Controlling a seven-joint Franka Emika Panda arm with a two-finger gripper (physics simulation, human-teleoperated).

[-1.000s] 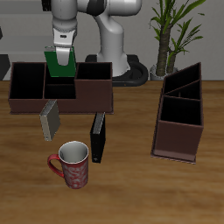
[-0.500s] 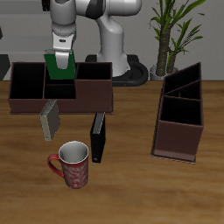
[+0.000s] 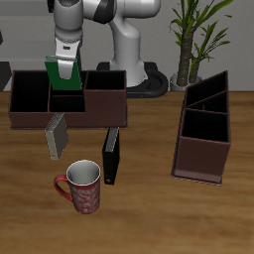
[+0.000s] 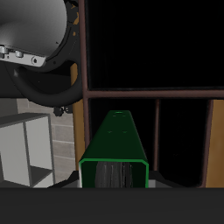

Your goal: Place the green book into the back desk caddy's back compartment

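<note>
Held the green book (image 3: 63, 75) upright over the back desk caddy (image 3: 67, 99), clamped at its upper edge by the gripper (image 3: 65, 60), fingers closed on the covers. Hung directly above the back compartment (image 3: 67, 97), the narrow middle section of that caddy's row, lower edge about level with the caddy's rim or just inside it; could not tell which from the exterior view. Looked, in the wrist view, straight down the green book (image 4: 114, 149) toward black-lined sections split by brown dividers (image 4: 156, 131), with the book lined up between two of them.

Judged the task well advanced: pickup done, carry done, alignment over the slot apparently good. Left to do: lower the book fully into the compartment, let go, lift clear. Not yet seated, since most of the cover stood above the caddy's walls.

Lay untouched in front of the caddy, toward the table's front edge: a grey book (image 3: 57, 135), a black book (image 3: 111, 157) and, nearer that edge, a red mug (image 3: 81, 187). Stood well apart from the back caddy, a second brown caddy (image 3: 204, 127) with slanted sides.
</note>
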